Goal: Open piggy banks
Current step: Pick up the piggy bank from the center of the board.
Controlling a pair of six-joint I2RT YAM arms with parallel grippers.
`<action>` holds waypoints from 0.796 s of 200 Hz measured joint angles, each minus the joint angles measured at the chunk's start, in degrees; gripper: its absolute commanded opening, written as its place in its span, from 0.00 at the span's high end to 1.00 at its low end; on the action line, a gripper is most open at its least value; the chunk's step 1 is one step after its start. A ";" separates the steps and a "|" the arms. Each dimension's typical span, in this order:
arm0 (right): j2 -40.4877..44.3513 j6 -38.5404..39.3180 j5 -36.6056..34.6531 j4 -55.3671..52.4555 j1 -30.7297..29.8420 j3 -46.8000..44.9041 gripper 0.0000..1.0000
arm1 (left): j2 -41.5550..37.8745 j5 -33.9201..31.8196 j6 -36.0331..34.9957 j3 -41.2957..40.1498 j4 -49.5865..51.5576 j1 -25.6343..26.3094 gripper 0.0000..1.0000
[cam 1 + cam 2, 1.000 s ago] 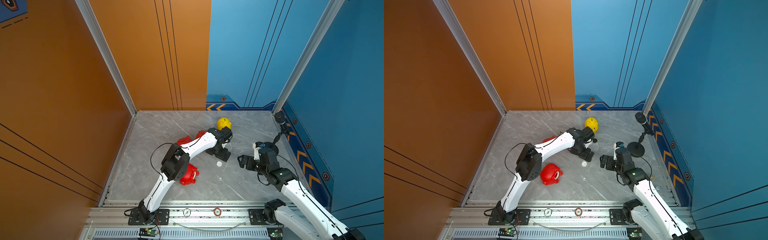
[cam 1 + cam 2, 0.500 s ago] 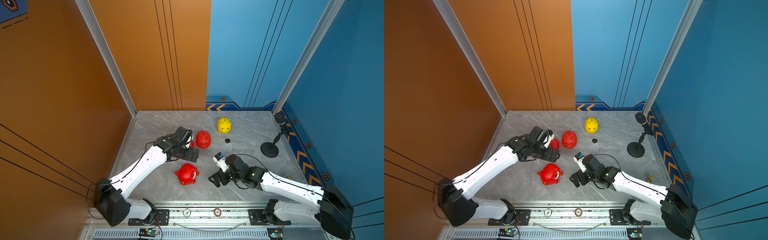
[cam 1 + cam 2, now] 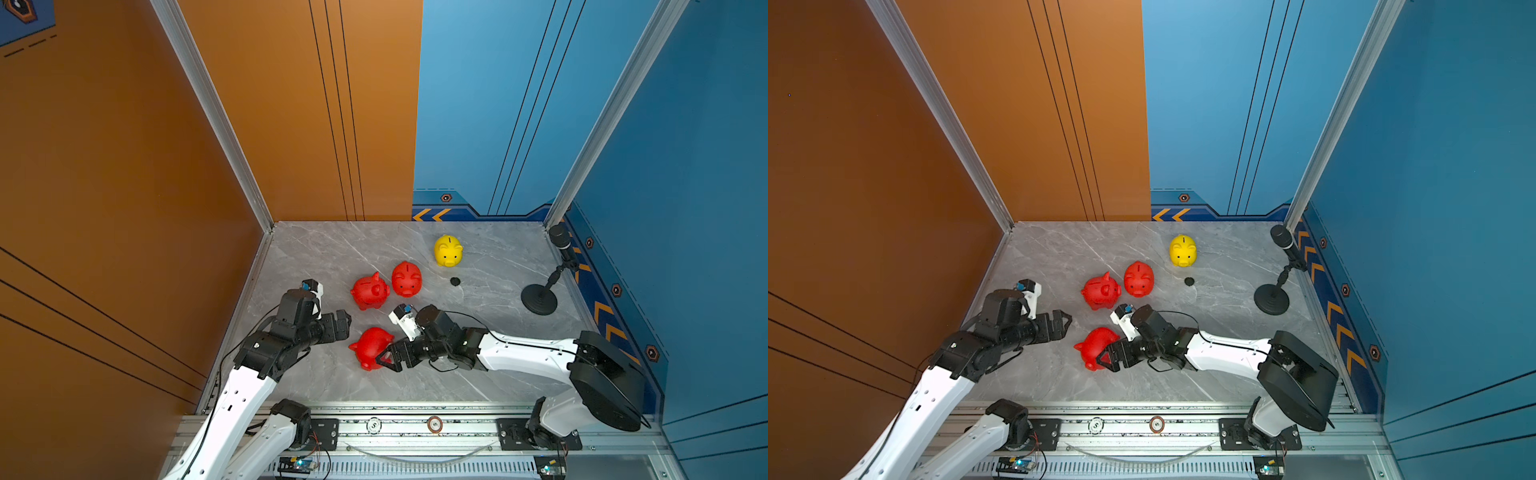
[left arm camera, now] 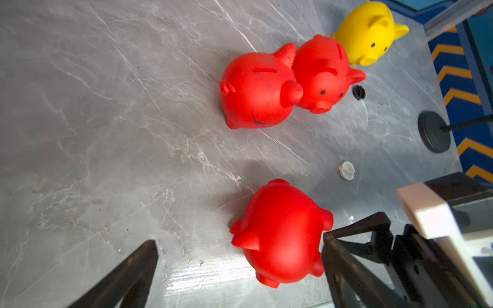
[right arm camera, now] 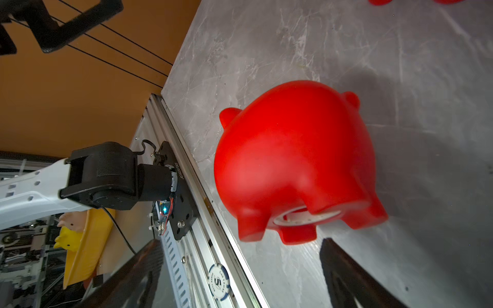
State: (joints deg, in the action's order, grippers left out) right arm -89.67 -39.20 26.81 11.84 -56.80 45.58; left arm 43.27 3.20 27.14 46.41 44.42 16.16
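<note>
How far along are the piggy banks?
Done: black plug and white plug lie loose on the table, suggesting two banks opened. In hand: near red pig tipped over, belly plug still seated, right claw open beside it. Left to do: that one; other banks' undersides are hidden.

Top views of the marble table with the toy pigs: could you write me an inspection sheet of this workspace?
Surface: grey marble-pattern tabletop, glossy.
Job's things: yellow plastic piggy bank upright at the back; two red plastic piggy banks upright, side by side; third red piggy bank lying on its side near the front.
Clutter: small round black plug; small round white plug; black microphone on a round stand.
Hands: left hand open, empty, beside the lying bank; right hand open, tips at that bank, gripping nothing.
Cables: black cable looping over the right arm.
Surroundings: orange wall, blue wall, metal rail in front.
</note>
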 measured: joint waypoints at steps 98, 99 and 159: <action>-13.53 -12.85 1.53 25.24 1.66 -1.38 0.06 | -1.95 6.40 10.84 -14.29 -9.75 -2.19 0.02; -13.64 -12.94 1.49 25.40 1.70 -1.40 0.06 | -1.95 6.51 10.91 -14.45 -9.92 -2.23 0.02; -20.81 -20.33 1.68 39.41 3.26 -1.66 0.23 | -2.51 15.32 19.34 -25.14 -25.55 -4.22 0.02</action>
State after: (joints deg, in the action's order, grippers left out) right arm -110.48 -59.53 28.49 51.24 -53.54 43.92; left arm 40.75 18.52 46.48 21.28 18.87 11.94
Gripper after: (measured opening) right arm 0.797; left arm 0.976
